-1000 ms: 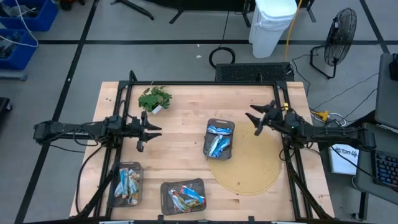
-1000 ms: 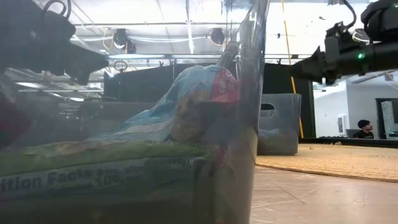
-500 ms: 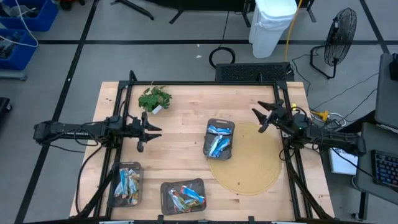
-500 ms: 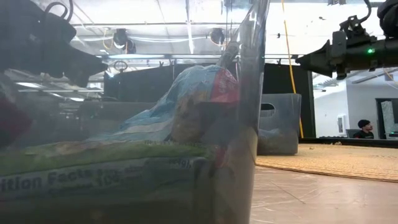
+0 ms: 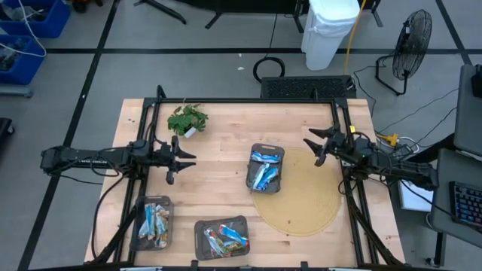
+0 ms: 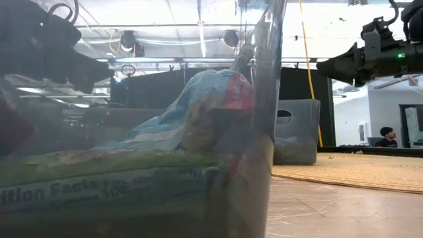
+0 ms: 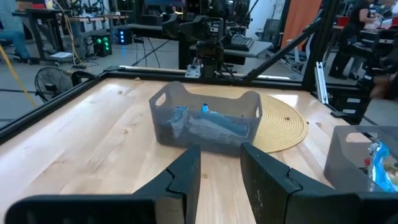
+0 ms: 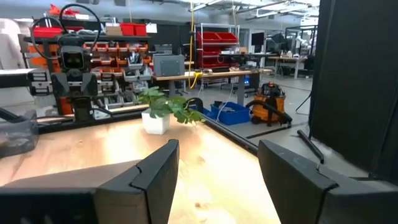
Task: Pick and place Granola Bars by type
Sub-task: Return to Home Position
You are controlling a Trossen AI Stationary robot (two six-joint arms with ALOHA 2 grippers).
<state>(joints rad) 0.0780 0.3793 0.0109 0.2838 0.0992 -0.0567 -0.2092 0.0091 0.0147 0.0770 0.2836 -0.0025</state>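
I saw the granola bars [image 5: 263,175] sorted into 3 bins [image 5: 266,146], none loose on the table [image 5: 226,128]. Left gripper [image 5: 181,158] and right gripper [image 5: 314,147] hovered with fingers apart, empty. I judged sorting complete.

The left arm [image 5: 90,159] and the right arm [image 5: 395,167] are both showing as slim, dark, tube-like links with thicker joints, matte black all over in the high view. Each is ending in a two-finger gripper: the left gripper [image 5: 179,159] and the right gripper [image 5: 311,150] are looking like short black prongs. Up close, the left fingers [image 7: 185,177] are appearing dark, flat-faced and angular, with bevelled edges; the right fingers [image 8: 292,177] are looking much the same. In the low view a small green light [image 6: 400,55] is glowing on the right arm. A thin black cable [image 8: 79,7] is looping above the left arm's wrist in the right wrist view.
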